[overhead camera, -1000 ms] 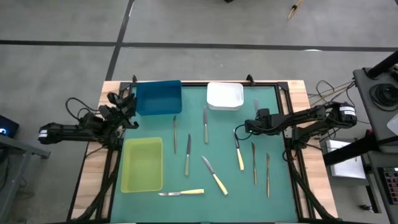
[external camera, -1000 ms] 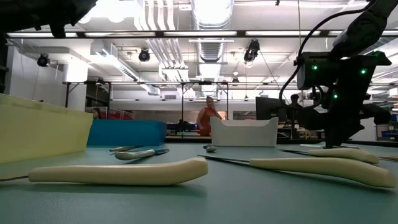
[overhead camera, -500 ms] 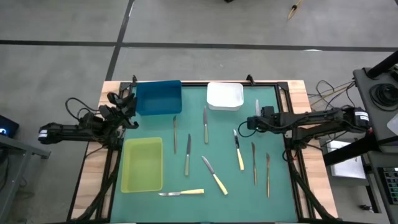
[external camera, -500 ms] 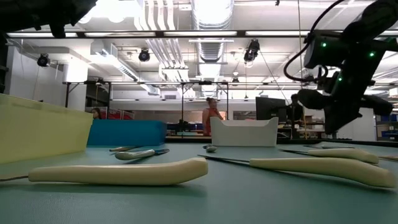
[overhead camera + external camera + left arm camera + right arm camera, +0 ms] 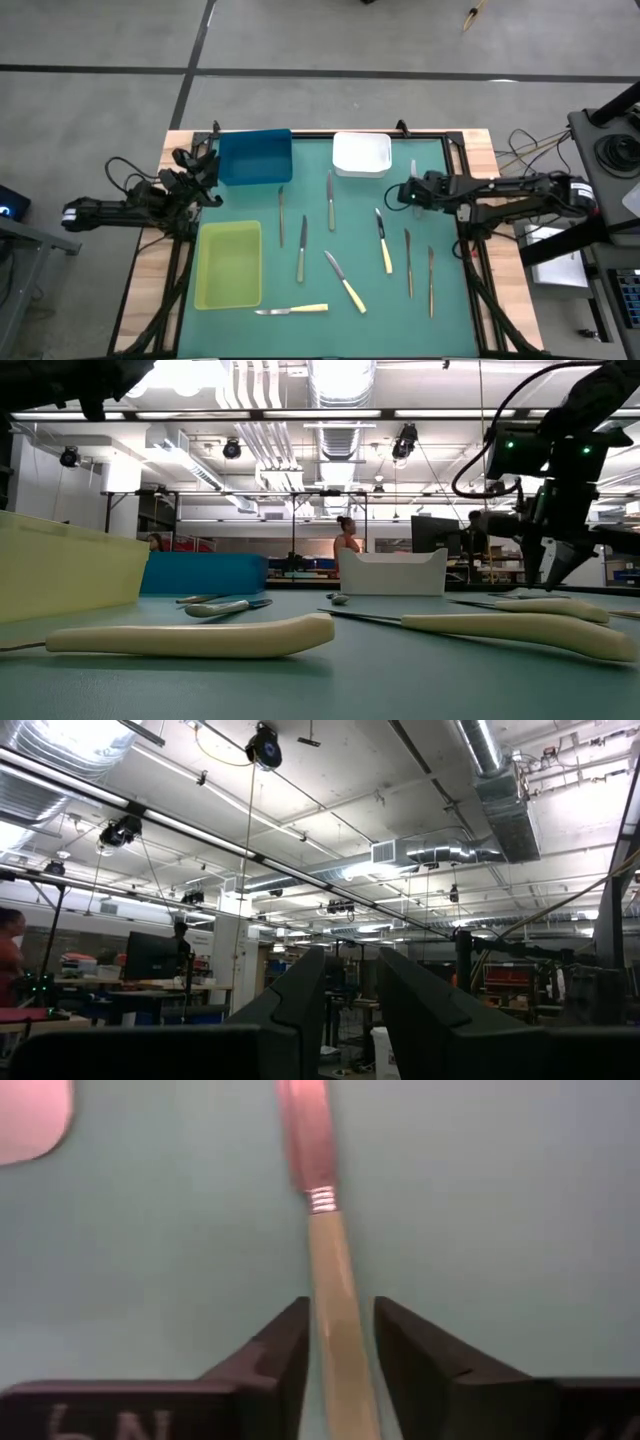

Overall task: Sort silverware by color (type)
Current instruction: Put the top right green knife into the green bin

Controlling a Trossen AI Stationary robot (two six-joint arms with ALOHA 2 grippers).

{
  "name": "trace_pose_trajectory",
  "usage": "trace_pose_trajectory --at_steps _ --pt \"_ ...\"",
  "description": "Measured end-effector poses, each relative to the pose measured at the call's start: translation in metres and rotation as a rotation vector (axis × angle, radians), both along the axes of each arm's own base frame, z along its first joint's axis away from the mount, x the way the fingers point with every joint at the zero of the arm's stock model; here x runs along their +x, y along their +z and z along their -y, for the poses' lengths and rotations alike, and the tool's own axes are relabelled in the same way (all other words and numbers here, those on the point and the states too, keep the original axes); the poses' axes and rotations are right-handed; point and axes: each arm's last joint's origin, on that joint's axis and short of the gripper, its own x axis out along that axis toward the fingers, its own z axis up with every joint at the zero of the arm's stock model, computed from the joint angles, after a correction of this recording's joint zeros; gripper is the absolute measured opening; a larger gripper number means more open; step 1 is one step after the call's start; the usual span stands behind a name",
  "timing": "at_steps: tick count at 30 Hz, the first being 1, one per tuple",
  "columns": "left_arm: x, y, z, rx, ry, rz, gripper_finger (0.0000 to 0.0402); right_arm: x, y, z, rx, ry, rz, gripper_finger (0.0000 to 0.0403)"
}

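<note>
Letters "N" (image 5: 118, 1423) mark the right claw (image 5: 338, 1342), fingers narrowly parted astride a yellow-handled knife (image 5: 335, 1295).

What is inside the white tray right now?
The square white plastic tray shows only bare floor from above, no silverware. From table level, its front wall hides the inside.

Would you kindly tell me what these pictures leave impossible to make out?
- High view: all-grey metal utensils are too small to tell their type.
- Right wrist view: pale-yellow-handled knife, handle end cut off by the picture's edge.
- Low view: yellow-green plastic tray, inside hidden by its own wall.
</note>
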Motion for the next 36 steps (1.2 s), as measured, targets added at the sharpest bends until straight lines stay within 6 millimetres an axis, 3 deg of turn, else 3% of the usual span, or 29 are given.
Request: trace_pose_trajectory --at_steps 7,15,20,29,36 --pt "0.0 0.0 0.0 0.0 0.0 0.0 0.0078 -0.002 0.0 0.017 0.047 -0.004 0.028 0.0176" --pt "0.0 0.0 0.0 0.0 0.0 0.0 0.0078 0.007 -0.011 0.026 0.051 0.011 0.021 0.0191" --pt "0.0 0.0 0.0 0.0 0.0 0.0 0.0078 0.009 -0.022 0.027 0.083 0.007 -0.044 0.0175" --pt "0.0 0.0 0.0 0.0 0.0 0.0 0.0078 0.009 -0.026 0.028 0.086 0.001 -0.083 0.0095" --pt "0.0 0.0 0.0 0.0 0.0 0.0 0.0078 0.01 -0.026 0.028 0.079 -0.012 -0.081 0.0082"
